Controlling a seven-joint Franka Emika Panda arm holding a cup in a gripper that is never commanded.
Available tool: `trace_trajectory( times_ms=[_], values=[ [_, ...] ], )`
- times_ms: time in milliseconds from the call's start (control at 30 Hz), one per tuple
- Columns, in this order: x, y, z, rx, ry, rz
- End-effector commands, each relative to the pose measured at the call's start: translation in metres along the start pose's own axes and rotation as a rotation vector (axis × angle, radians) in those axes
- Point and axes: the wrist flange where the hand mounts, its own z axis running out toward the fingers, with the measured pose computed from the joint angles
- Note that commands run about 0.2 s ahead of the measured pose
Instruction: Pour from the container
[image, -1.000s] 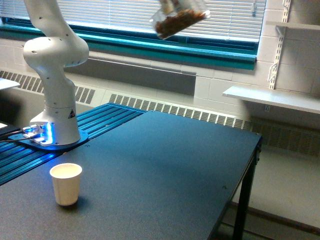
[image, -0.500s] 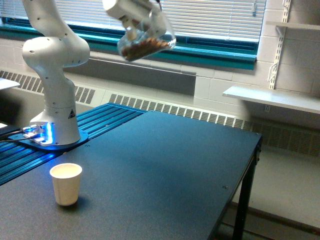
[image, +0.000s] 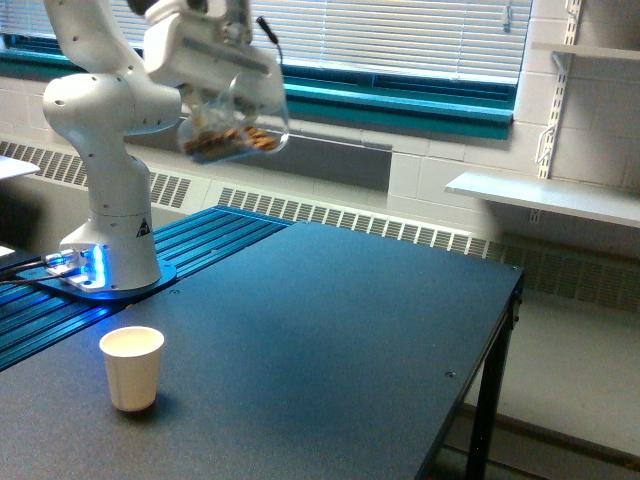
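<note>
The pincer (image: 228, 90) is closed around the container (image: 238, 125), a clear tumbler carried high above the counter (image: 330, 340), up against the white arm (image: 100, 110) at the exterior view's left. The jaws themselves are blurred, so their exact placement on the wall cannot be told; the grip sits on the upper side of the tumbler. A brown, loose fill lies banked along the tumbler's lower wall.

Orientation: the tumbler is tilted well off upright. Its long axis appears to run nearly level, slanting slightly, with one end toward the exterior view's right. Blur and the see-through walls make it uncertain which end is the mouth; I judge it is the right one.

The paper cup (image: 132, 367) stands upright on the near left of the counter, well apart from the tumbler and far below it, and appears empty.

Risks, as judged from this position:
- The tumbler is not over the cup. Any further tilt here would drop the fill onto the bare counter.
- With the fill already lying along the wall, a sudden stop could slide it out early.
- From this height, loose pieces would scatter or bounce off the cup's narrow rim.
- The light cup could tip if struck by falling pieces or by the tumbler.
</note>
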Motion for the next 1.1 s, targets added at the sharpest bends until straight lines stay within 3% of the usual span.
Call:
trace_trajectory(
  times_ms=[33, 567, 1100],
  values=[
    [-0.011, 0.030, 0.014, -0.025, -0.020, 0.045],
    [-0.050, 0.093, 0.049, -0.088, -0.104, 0.116],
    [-0.080, 0.121, 0.077, -0.109, -0.183, 0.142]
  ],
)
